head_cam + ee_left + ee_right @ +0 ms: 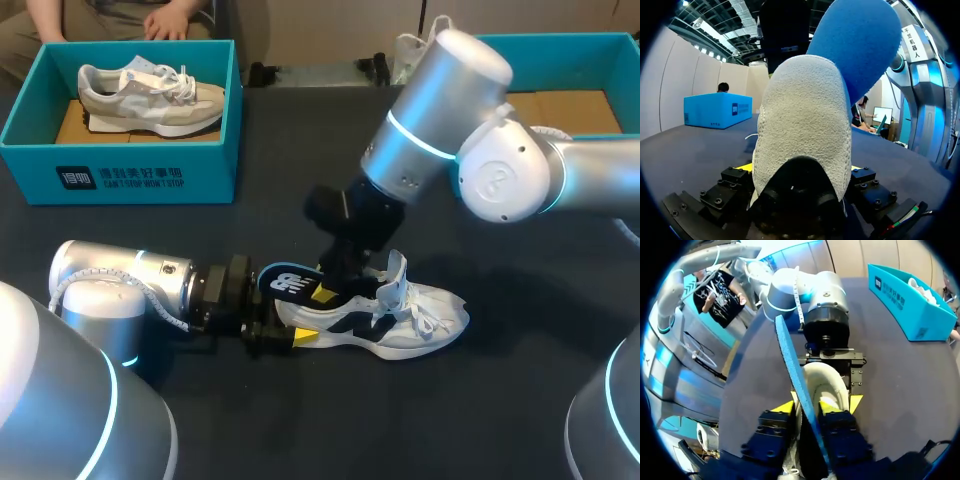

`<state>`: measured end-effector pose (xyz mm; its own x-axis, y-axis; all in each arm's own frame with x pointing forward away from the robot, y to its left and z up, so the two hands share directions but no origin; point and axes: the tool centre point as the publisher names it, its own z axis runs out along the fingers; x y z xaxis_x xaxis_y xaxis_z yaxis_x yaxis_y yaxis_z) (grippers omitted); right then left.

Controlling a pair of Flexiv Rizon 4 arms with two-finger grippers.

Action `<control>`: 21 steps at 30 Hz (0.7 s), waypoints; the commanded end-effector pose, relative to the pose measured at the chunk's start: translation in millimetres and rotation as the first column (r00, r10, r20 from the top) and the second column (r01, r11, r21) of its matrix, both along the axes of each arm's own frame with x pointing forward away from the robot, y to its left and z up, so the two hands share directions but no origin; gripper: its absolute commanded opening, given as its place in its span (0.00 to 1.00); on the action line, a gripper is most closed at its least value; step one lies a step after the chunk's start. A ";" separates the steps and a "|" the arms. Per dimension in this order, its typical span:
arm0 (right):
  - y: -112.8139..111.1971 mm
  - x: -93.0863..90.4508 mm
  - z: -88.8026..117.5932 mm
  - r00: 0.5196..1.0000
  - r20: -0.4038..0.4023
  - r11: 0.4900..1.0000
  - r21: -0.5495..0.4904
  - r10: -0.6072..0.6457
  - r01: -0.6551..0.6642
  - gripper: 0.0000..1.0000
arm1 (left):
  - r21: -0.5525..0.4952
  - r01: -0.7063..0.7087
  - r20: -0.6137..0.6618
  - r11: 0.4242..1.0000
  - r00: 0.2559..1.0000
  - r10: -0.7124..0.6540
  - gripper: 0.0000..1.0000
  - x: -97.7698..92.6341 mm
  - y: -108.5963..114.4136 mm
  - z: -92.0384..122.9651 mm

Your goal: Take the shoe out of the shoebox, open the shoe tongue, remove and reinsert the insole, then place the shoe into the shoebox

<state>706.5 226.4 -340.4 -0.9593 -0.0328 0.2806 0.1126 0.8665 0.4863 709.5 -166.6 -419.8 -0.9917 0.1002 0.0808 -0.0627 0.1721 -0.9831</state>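
Clamping heel of white-black shoe (420, 320): left gripper (290, 330). Right gripper (335, 290) pinches blue insole (285, 282), standing half out above that heel.

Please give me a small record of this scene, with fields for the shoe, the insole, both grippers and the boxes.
shoe: white and black sneaker, on its sole on the table, outside the boxes, toe toward my right
insole: blue, standing partly out of the shoe's opening, near the heel
left gripper: shut on the shoe's heel
right gripper: above the shoe, shut on the insole
left shoebox: teal, holds a beige sneaker
right shoebox: teal, no shoe in its visible part
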 end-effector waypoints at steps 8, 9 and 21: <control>11.3 0.9 8.5 0.999 0.031 0.999 0.030 0.015 -0.016 0.00 | 0.000 -0.001 0.000 1.000 1.000 0.001 0.00 -0.1 -1.0 0.0; 12.7 1.2 11.9 0.999 0.036 0.999 0.048 0.012 -0.014 0.00 | 0.000 -0.001 0.000 1.000 1.000 0.001 0.00 -0.1 -1.0 0.0; 25.5 1.3 36.2 0.996 0.090 0.985 0.172 0.021 -0.036 0.00 | 0.000 -0.001 0.000 1.000 1.000 0.001 0.00 -0.1 -1.0 0.0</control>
